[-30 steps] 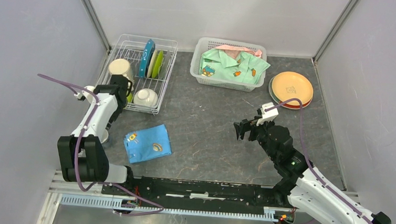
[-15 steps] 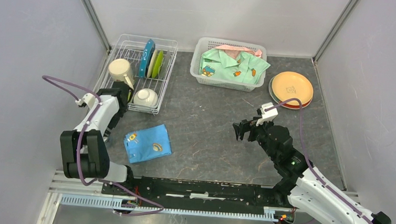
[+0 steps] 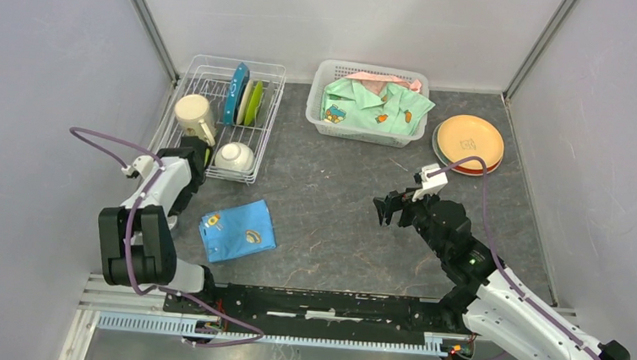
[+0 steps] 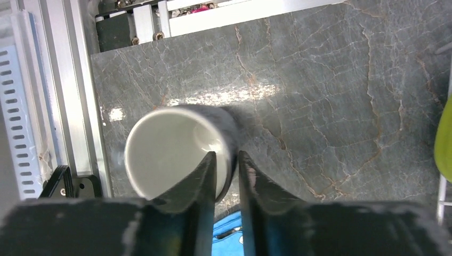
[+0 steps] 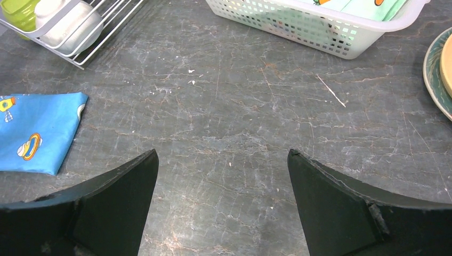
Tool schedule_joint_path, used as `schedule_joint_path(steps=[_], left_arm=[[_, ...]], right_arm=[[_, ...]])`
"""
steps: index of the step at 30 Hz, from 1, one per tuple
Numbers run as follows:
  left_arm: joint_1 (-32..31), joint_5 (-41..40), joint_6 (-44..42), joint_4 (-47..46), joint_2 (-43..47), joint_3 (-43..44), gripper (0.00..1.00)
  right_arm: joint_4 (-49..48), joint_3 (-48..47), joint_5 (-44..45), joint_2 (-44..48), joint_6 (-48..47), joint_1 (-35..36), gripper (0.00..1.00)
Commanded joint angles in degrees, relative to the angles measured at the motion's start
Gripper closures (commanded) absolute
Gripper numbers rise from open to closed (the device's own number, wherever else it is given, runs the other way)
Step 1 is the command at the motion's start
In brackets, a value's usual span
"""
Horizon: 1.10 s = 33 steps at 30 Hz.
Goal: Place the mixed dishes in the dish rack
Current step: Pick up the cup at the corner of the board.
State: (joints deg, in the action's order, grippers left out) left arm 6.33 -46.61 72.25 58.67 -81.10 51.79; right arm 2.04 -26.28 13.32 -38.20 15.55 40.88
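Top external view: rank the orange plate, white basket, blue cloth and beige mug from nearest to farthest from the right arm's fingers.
1. Orange plate, behind and to the right of the right fingers, and white basket, straight behind them: too close to call.
2. Blue cloth, to their left.
3. Beige mug, far left, in the dish rack.

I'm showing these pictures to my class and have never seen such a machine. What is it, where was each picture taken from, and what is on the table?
Two robot arms with two-finger grippers stand at a table. One camera looks down from above; one sits on each wrist. The left gripper pinches the rim of a cup; the right gripper is open, empty. On the table: a rack holding plates, a mug and a bowl, a basket of clothes, a blue cloth, stacked plates.
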Motion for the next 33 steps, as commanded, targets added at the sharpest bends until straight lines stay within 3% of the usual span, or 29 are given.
schedule_joint_path(steps=[1, 4, 14, 18, 24, 28, 33], left_arm=[[0.3, -2.3, -0.1, 0.4, 0.5, 3.1, 0.79], [0.3, -1.9, -1.3, 0.6, 2.3, 4.2, 0.97], [0.3, -2.2, -4.7, 2.7, 11.2, 10.6, 0.98], [0.3, 2.4, -10.0, -0.9, 15.3, 13.3, 0.98], [0.0, 22.4, -28.3, -21.7, 26.2, 9.4, 0.98], [-0.2, 38.0, -32.9, -28.4, 28.8, 8.0, 0.98], [-0.6, 68.4, -36.9, -41.8, 29.0, 5.2, 0.98]], right_arm=[[-0.8, -1.9, -0.4, 0.7, 1.1, 0.3, 0.02], [-1.1, -1.8, -0.4, 1.2, 1.0, 0.3, 0.02], [-3.6, -1.3, -2.8, 1.3, 1.1, 0.3, 0.02], [-6.5, -0.5, -5.3, 0.7, 1.3, 0.3, 0.02], [-9.7, -3.7, -12.2, -4.0, 1.7, 0.2, 0.02], [-9.5, -6.9, -12.4, -6.0, 2.9, 0.3, 0.02], [-14.3, -7.3, -13.2, -6.0, 1.9, 0.3, 0.02]])
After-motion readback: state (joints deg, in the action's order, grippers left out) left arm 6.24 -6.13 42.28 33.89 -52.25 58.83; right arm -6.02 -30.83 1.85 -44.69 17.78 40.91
